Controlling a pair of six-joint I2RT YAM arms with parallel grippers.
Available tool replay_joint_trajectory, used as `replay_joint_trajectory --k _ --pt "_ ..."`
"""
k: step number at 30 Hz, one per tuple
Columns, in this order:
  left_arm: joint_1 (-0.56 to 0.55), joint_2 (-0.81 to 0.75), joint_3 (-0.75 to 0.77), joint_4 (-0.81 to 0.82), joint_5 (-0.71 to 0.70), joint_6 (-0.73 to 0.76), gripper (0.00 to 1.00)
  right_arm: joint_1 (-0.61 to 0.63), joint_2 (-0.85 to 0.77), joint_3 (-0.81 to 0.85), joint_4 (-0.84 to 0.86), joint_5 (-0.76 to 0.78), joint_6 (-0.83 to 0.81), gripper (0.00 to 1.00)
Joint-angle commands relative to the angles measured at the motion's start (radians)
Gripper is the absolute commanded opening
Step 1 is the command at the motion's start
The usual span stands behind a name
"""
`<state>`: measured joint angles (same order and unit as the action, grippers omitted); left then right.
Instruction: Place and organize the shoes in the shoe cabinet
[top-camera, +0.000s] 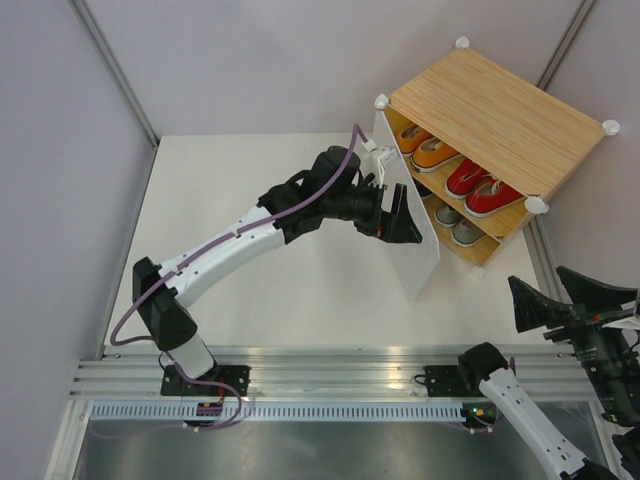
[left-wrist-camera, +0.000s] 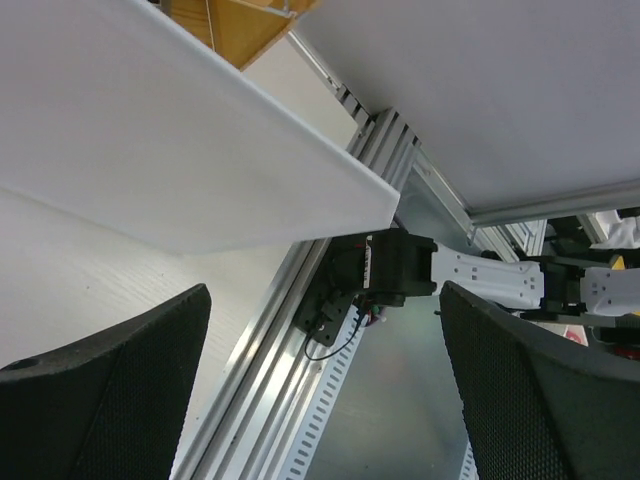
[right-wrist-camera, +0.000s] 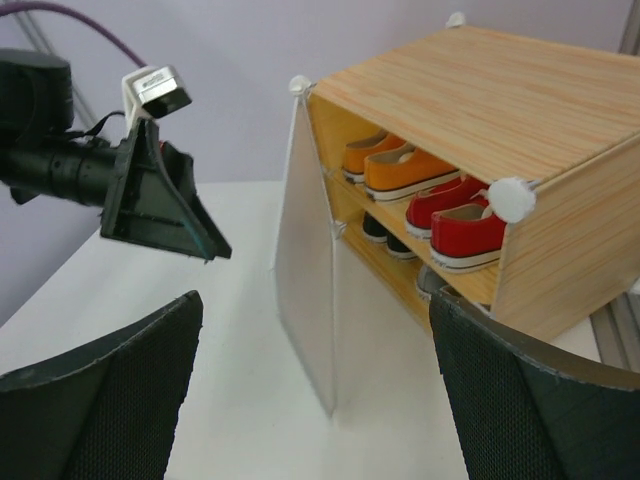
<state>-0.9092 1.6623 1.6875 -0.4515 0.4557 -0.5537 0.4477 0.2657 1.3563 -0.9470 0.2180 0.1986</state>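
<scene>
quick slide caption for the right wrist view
Shoe cabinet with door open, orange shoes and red shoes shelved inside

Top camera looks down from behind; all three views share the shoe cabinet (top-camera: 500, 110).

A robotics lab test cell: a left arm (top-camera: 225, 248) and a right arm (top-camera: 525, 405) bolted side by side to an aluminium rail (top-camera: 330, 372) at the edge of a white table (top-camera: 260, 300), enclosed by plain grey partition walls (top-camera: 60, 180).
</scene>
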Motion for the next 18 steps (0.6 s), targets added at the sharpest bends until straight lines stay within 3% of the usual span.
replay_joint_trajectory --k 1,4,12,16,18 --pt "0.001 -0.061 0.072 0.089 -0.024 -0.038 0.98 0.002 0.040 0.003 -0.055 -0.122 0.047 0.98" --pt "0.035 -0.130 0.028 0.088 -0.118 -0.041 0.99 -0.001 0.066 -0.031 -0.010 -0.210 0.055 0.98" --pt "0.312 -0.246 -0.098 0.030 -0.189 -0.108 0.98 -0.001 0.302 -0.129 0.094 -0.462 0.062 0.98" --pt "0.355 -0.312 -0.118 -0.097 -0.300 0.006 0.98 -0.001 0.391 -0.227 0.256 -0.483 0.101 0.98" --pt "0.372 -0.337 -0.132 -0.157 -0.360 0.059 0.98 -0.001 0.463 -0.249 0.303 -0.400 0.126 0.98"
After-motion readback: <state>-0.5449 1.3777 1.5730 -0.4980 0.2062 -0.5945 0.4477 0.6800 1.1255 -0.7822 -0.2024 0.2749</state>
